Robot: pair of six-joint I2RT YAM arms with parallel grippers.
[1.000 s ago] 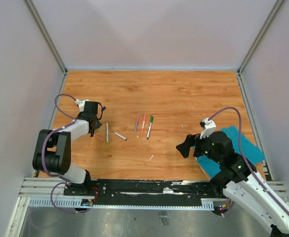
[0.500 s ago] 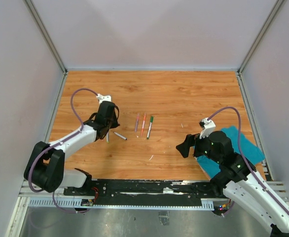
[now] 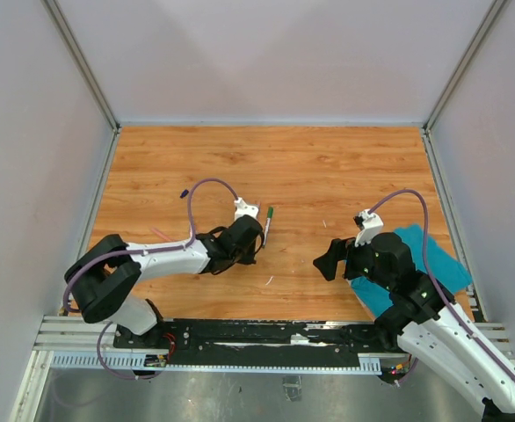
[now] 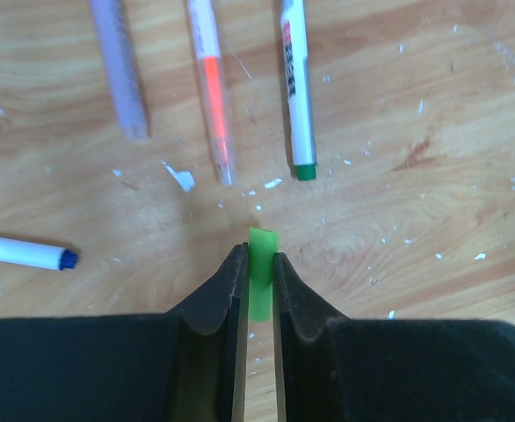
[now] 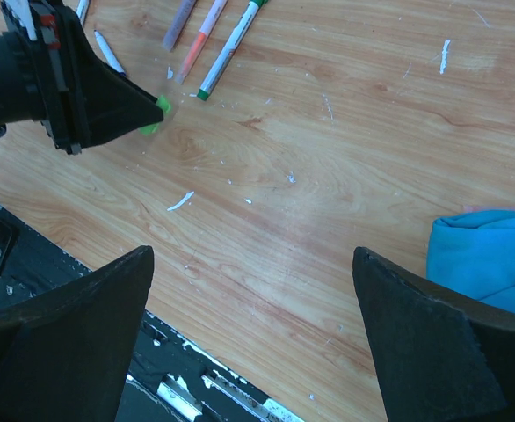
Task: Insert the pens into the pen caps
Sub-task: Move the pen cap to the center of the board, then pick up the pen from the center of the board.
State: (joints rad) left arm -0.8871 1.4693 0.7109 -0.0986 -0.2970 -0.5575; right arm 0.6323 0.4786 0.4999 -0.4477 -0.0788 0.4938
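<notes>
Item, left gripper [image 4: 257, 257]: closed on the green cap [image 4: 262, 239], which stands pinched between the two fingertips with its free end poking out beyond them. Item, green pen [image 4: 297, 88]: flat on the table [image 3: 328, 167]. Its long axis runs near to far, and its near green end lies just beyond the cap and a little to the right, close but apart. We judge the cap's axis roughly parallel to the pen's yet offset from it, and the coming move is to open the left gripper and let go of the cap. We cannot tell from these views whether the near end is the writing tip. Item, orange pen [image 4: 212, 88] and purple pen [image 4: 121, 70]: lying alongside to the left of the green one, on much the same heading. Item, blue-tipped pen [image 4: 20, 252]: lying crosswise, further left. Item, right gripper [image 5: 251, 255]: spread wide and empty, hovering well apart to the right beside the teal cloth [image 5: 486, 255]. The left arm is plainly the nearer.
</notes>
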